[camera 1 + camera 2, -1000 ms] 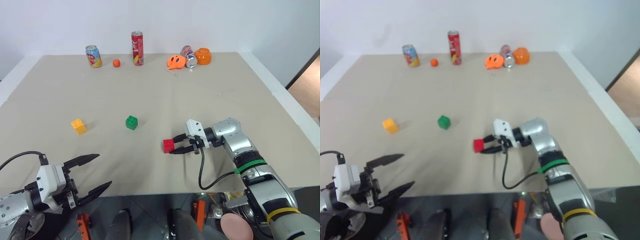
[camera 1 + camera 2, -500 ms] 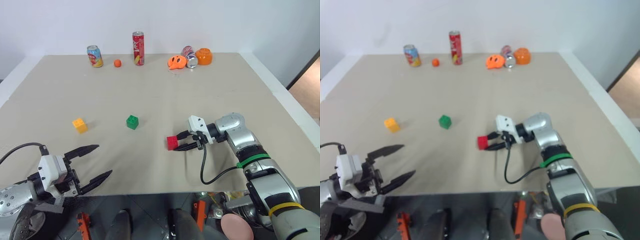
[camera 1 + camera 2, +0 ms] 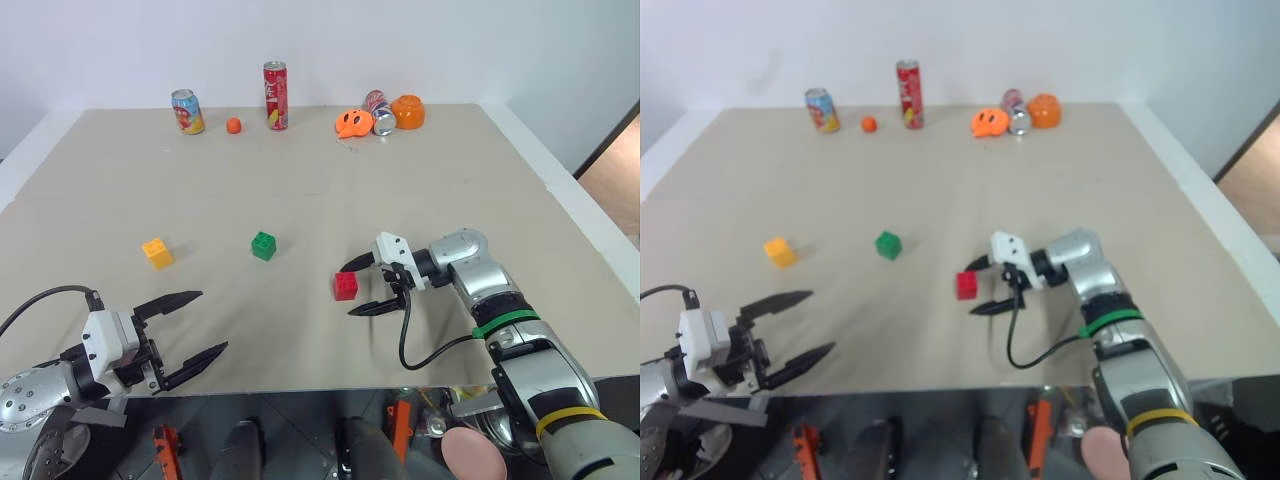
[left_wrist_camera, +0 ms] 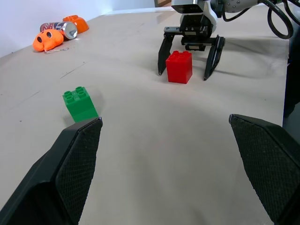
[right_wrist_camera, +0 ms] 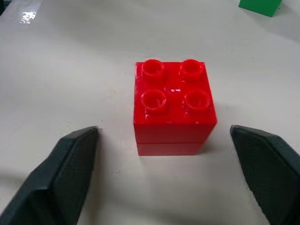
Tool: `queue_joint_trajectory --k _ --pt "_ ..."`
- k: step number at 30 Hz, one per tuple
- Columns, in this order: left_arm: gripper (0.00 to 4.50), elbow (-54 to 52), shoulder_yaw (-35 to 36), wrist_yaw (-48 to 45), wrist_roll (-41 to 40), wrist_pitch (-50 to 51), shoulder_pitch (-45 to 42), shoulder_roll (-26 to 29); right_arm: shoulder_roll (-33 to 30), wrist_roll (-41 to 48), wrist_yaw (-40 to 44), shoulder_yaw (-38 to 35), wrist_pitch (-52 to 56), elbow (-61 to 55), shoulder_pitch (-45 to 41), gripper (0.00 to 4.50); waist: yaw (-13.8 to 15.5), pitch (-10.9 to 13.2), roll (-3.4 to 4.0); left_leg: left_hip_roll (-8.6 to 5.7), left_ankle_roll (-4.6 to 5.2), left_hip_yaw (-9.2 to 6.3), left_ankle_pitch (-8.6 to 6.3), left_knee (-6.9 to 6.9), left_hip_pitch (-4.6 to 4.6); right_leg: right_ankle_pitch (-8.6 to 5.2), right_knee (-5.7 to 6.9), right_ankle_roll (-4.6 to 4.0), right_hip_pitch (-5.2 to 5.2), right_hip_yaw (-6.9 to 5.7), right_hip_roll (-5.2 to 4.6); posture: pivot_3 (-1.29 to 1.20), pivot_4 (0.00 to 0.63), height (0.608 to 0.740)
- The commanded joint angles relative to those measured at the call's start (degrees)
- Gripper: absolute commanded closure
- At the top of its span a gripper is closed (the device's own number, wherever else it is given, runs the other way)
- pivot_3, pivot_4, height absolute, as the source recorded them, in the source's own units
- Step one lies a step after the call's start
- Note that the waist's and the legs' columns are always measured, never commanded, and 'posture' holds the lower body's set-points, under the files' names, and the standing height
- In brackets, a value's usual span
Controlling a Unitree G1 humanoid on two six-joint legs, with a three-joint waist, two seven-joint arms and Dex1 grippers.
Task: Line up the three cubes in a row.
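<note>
Right gripper [image 3: 366, 287] just spread its fingers off the red cube [image 3: 345, 286], now sitting mid-frame on the table [image 3: 450, 180] nearer the front edge than the green cube [image 3: 263, 245] and yellow cube [image 3: 156, 251], so the row isn't straight yet, while the left gripper [image 3: 195, 326] idles wide open at lower left.

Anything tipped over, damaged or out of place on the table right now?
One silver can at the far edge lies on its side between the orange mask-like toy and the orange bowl-like thing; the other two cans stand upright. The red cube sits upright, studs up. Nothing spilled or damaged.

along the far edge of your beige table [image 3: 450, 180] you have a short can [image 3: 187, 111], a small orange ball [image 3: 233, 125], a tall red can [image 3: 275, 96], and a tipped can [image 3: 377, 112] between two orange pieces [image 3: 349, 123].
</note>
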Motion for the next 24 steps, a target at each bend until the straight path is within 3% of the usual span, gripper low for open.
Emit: queue_joint_trajectory --k 1,9,15,21,24 --pt "0.00 -0.39 0.38 0.17 -0.24 0.15 -0.06 0.08 -0.89 0.72 1.64 -0.69 0.42 -3.15 0.62 0.02 0.00 0.00 0.00 0.00 0.00 0.00 0.00 0.00 0.00 0.00 0.00 0.00 0.00 0.00 0.00 0.00 0.150 0.740" --pt "0.00 2.51 1.35 5.49 -0.50 4.03 -2.99 -0.84 -9.12 2.10 5.62 -0.49 -0.54 -3.31 -2.67 0.02 0.28 0.01 0.01 -0.01 0.00 0.01 0.00 0.02 0.00 0.00 -0.01 0.00 0.02 0.03 0.00 0.00 0.150 0.740" --pt "0.00 1.90 -2.36 13.75 2.21 10.23 -6.16 -3.77 -12.22 3.82 3.62 -4.89 0.89 -2.72 -6.68 0.02 -0.03 0.01 0.00 0.00 0.00 0.03 0.00 0.01 0.05 0.00 0.00 0.00 -0.01 0.06 0.02 0.00 0.150 0.740" --pt "0.00 1.84 -6.69 24.60 4.41 20.08 -13.21 -8.08 -8.47 12.00 -8.32 -13.73 14.44 -13.48 -5.39 0.02 0.16 0.02 -0.02 -0.01 0.01 -0.03 0.01 0.01 0.06 0.04 0.07 0.05 0.07 0.12 0.10 0.00 0.150 0.740" --pt "0.00 3.81 -8.74 28.71 6.73 23.08 -17.67 -9.84 -5.97 15.64 -14.84 -16.30 22.50 -23.64 -0.48 0.02 0.38 0.01 -0.04 -0.01 0.01 -0.07 0.01 0.01 0.07 0.08 0.10 0.07 0.07 0.15 0.15 0.00 0.150 0.740"
